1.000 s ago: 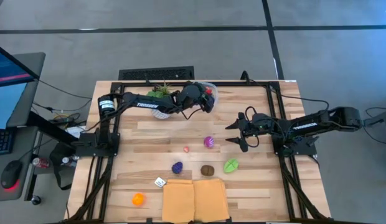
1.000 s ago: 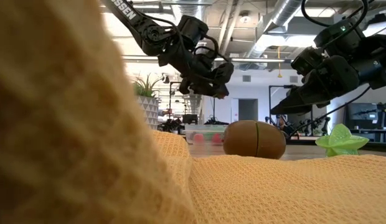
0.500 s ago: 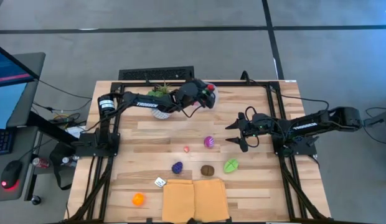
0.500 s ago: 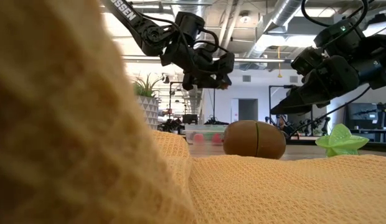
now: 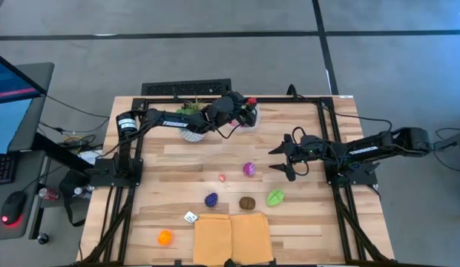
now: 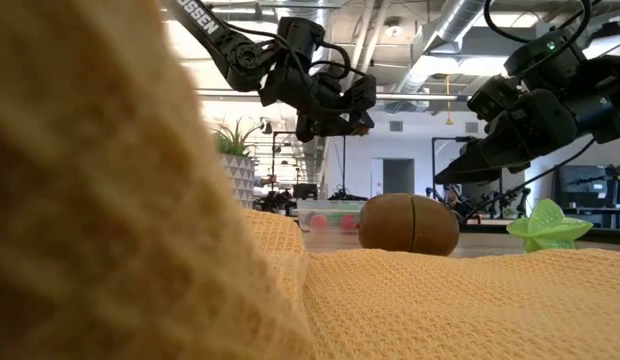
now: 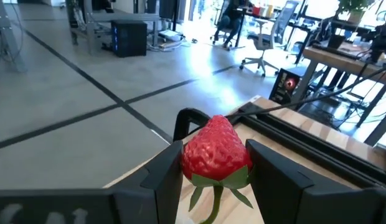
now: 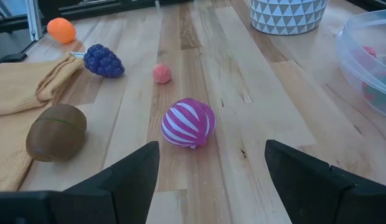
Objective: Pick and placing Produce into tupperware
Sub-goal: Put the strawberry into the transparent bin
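L gripper (image 7: 215, 171) clamped on red strawberry (image 7: 215, 152), raised over far table edge by plant pot (image 8: 286, 14) & tupperware (image 8: 367, 59), which has pink/red pcs inside. R gripper (image 8: 205, 168) wide open, empty, hovering near striped purple piece (image 8: 188, 122); kiwi (image 8: 56, 132), grapes (image 8: 103, 61), orange (image 8: 61, 29) loose on table (image 8: 255, 124)

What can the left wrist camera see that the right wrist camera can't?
Only the left wrist view shows the red strawberry pinched in the left gripper, with office chairs behind. Only the right wrist view shows the open right gripper, striped purple ball, brown kiwi, grape bunch, orange and tupperware. Both show the wooden table.
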